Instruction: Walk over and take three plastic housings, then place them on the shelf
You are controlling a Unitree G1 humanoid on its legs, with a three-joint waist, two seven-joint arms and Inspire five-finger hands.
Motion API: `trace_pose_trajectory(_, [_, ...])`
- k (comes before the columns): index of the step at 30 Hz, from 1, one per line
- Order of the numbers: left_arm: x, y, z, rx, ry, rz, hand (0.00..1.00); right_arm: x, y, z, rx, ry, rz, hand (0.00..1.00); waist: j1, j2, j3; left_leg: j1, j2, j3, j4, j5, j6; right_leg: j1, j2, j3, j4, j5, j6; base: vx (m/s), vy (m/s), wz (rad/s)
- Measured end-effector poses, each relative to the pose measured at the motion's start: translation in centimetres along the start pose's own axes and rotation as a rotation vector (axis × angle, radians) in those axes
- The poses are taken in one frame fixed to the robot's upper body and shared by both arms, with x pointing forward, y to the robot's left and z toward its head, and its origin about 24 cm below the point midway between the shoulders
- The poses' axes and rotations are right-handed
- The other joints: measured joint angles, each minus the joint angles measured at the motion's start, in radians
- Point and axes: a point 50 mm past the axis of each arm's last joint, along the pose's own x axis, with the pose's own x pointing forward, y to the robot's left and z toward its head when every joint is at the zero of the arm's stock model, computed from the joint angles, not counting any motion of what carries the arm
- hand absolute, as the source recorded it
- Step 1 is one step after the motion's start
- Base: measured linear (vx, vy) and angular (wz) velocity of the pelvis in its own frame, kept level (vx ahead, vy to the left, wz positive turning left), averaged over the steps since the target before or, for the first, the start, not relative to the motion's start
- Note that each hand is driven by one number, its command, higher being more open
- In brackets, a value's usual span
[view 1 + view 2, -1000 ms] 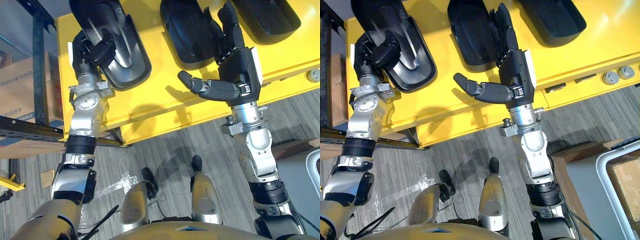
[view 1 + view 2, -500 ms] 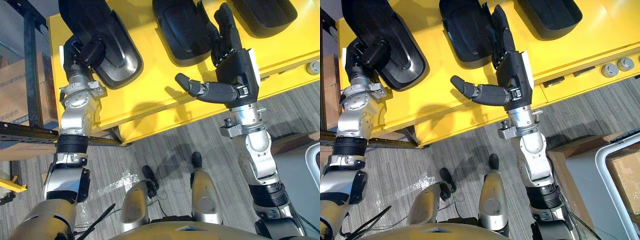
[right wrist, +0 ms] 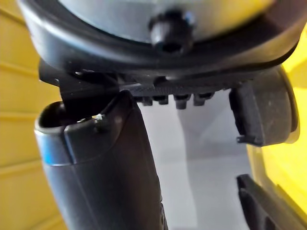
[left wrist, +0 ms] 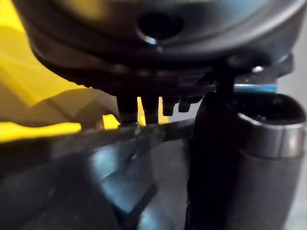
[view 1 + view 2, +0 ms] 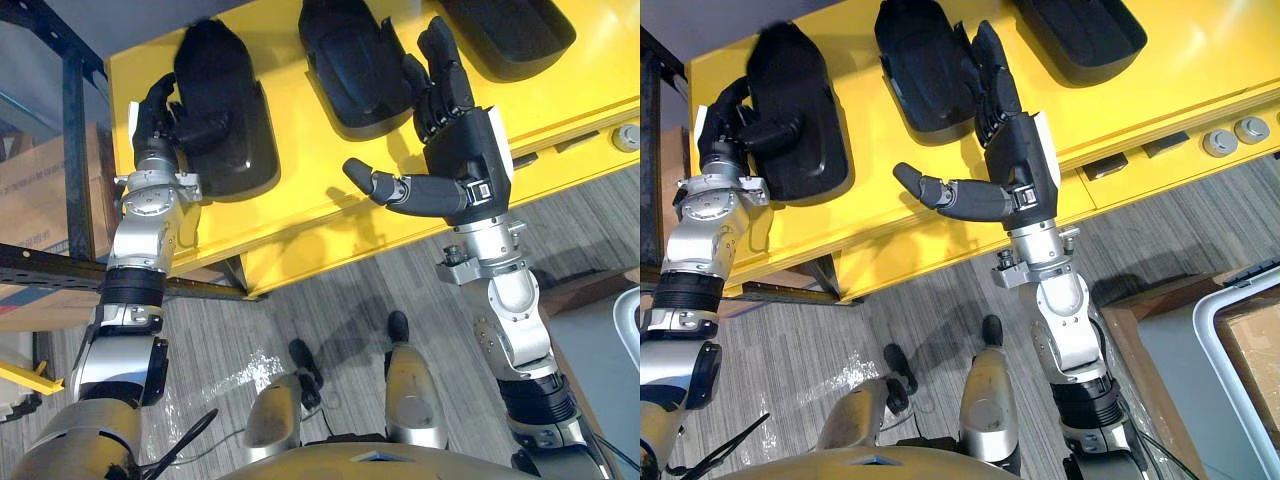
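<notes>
Three black plastic housings are counted up top: left housing (image 5: 805, 140) at 10 o'clock, middle housing (image 5: 915, 65) at 12, right housing (image 5: 1085, 35) at 1. One yellow table (image 5: 868, 150) is counted. Two round silver fittings (image 5: 1218, 143) are spotted at 3 o'clock, fwiw.

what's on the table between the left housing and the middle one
Nothing: between the left housing and the middle housing lies only a bare strip of yellow table, as the left eye view shows.

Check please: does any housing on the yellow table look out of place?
Only the left housing: the left hand is letting go of its edge and it seems tipped, out of line with the middle housing and right housing. Nothing looks damaged.
</notes>
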Motion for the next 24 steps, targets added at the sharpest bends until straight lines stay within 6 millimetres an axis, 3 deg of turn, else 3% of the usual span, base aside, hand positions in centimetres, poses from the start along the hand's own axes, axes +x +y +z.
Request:
trace_pose_trajectory(11, [-0.2,0.0,-3.1,0.018,0.141,0.038,1.0,-1.9,-0.4,-0.9,0.004,0.075,-0.041,1.0,-0.028,0.0,-0.069,0.054,-0.007,-0.003,-0.057,0.02,-0.005,0.056,0.009,-0.013,-0.05,0.006,0.007,0.0,-0.002,0.01])
trace_pose_trajectory(18, [-1.3,-1.0,-4.9,-0.025,0.166,0.174,1.0,-2.5,-1.1,-0.9,-0.016,0.09,-0.056,1.0,-0.034,0.0,-0.097,0.088,-0.012,-0.01,-0.086,0.028,-0.007,0.092,0.014,-0.026,-0.07,0.008,0.009,0.0,-0.001,0.02])
trace_pose_trajectory(24, [-3.1,-2.0,-4.4,-0.117,0.106,0.273,1.0,-2.2,0.0,-1.9,0.023,0.117,0.008,1.0,-0.023,-0.003,-0.099,0.094,-0.012,-0.044,-0.088,0.034,-0.008,0.125,0.014,-0.057,-0.08,0.008,0.008,-0.01,-0.008,0.15])
